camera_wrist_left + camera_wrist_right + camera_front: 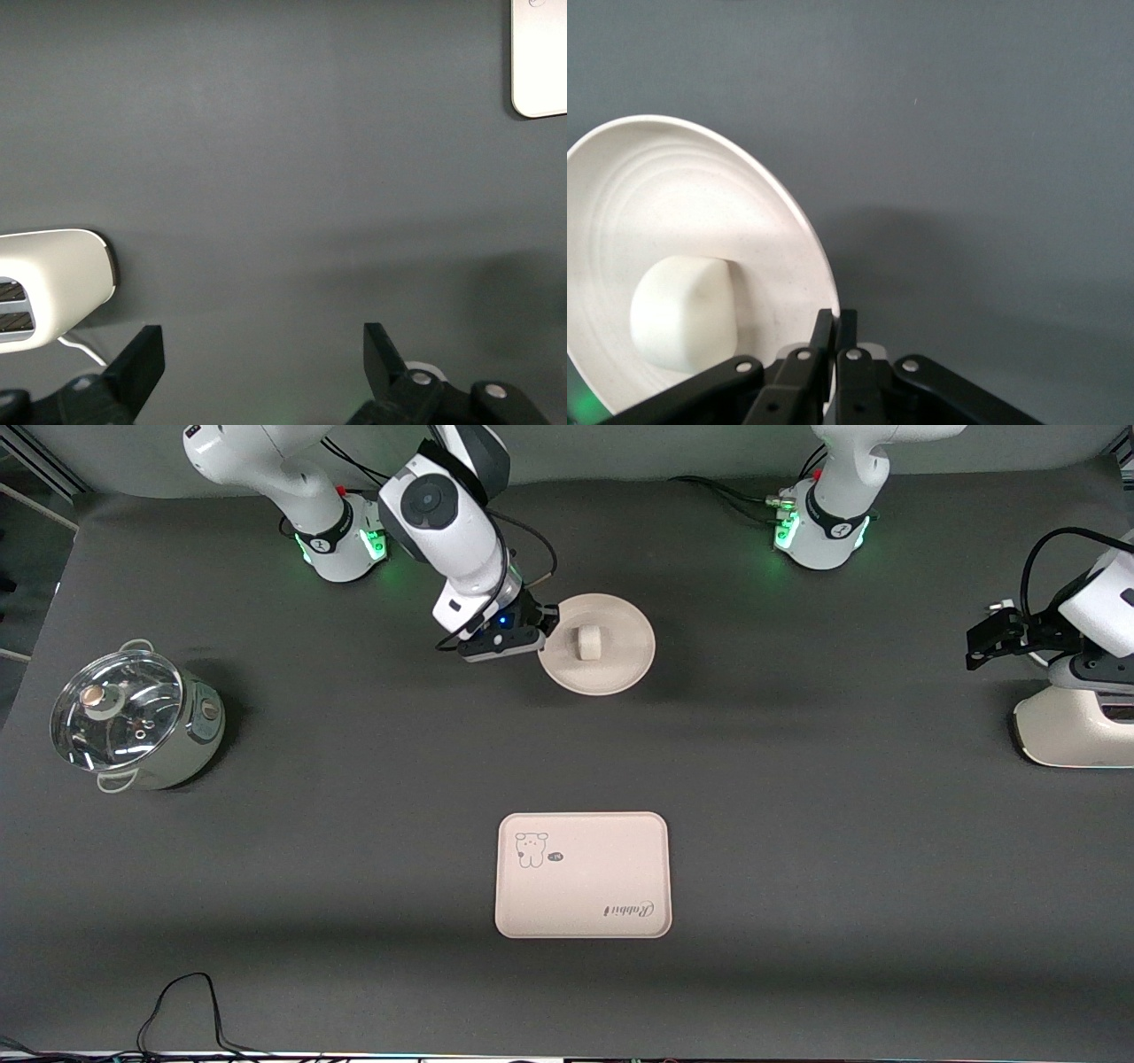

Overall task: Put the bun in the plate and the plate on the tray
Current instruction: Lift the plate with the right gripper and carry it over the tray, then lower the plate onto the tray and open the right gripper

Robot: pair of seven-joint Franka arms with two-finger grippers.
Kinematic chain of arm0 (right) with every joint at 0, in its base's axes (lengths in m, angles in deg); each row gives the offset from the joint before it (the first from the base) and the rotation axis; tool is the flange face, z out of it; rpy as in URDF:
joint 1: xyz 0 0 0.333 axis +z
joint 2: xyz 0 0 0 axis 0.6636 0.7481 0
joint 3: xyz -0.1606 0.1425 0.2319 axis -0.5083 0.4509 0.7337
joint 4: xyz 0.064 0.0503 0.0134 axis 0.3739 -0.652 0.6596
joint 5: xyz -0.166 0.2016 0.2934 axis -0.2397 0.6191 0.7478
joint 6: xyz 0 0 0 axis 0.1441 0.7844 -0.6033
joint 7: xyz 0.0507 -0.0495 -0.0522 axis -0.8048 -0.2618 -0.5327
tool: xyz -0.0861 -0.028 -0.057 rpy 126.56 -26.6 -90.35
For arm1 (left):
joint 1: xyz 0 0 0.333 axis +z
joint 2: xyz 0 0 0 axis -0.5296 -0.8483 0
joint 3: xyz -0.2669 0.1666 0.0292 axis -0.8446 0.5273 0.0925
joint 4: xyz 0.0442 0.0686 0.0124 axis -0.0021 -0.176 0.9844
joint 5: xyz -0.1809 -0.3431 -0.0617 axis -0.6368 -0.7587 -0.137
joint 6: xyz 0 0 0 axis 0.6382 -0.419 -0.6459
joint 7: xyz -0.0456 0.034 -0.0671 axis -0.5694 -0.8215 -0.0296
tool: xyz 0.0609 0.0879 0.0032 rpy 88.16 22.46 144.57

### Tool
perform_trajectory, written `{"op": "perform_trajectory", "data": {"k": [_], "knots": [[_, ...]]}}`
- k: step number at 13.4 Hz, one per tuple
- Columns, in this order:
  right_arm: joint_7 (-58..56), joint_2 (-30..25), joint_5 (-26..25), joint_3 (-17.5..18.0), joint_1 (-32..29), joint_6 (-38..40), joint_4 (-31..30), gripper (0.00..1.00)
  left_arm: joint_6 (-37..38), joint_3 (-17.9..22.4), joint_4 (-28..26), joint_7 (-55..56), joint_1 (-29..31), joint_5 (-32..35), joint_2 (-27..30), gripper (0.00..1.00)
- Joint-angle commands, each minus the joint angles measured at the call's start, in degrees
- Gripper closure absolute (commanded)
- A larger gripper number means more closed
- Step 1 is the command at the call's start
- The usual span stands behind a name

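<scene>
i see the cream rectangular printed tray (583, 875) nearest the camera, bare dark table (797, 779) all around. farther off, the round cream plate (620, 669) holds the small white bun (586, 642). the right gripper (834, 332) pinches its rim. the left gripper (259, 354), spread, waits over the table at the left arm's end.

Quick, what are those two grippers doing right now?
Right gripper: shut on the plate rim; the bun sits in it.
Left gripper: open, holding nothing, waiting over the table.
</scene>
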Motion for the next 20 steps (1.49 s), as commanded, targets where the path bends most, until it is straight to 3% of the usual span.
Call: {"op": "perform_trajectory", "data": {"k": [1,4,12,20], "knots": [[-3.52,9.05,1.49,-1.52,-2.44,0.28,10.96,1.0,0.96,-0.32,-0.04,-0.43,0.4,-0.22,0.8,0.0],[-6.24,19.42,1.4,-4.68,-4.11,2.9,25.37,1.0,1.75,-0.32,-0.04,-0.51,0.49,-0.22,0.89,0.0],[-6.51,44.83,0.34,-8.38,-7.19,21.37,67.57,1.0,1.67,-0.32,-0.21,-0.43,0.4,-0.31,0.98,0.0],[-7.3,51.7,0.52,-8.82,-8.24,13.56,67.96,1.0,1.58,-0.41,-0.21,-0.43,0.49,-0.22,1.24,0.0]]}}
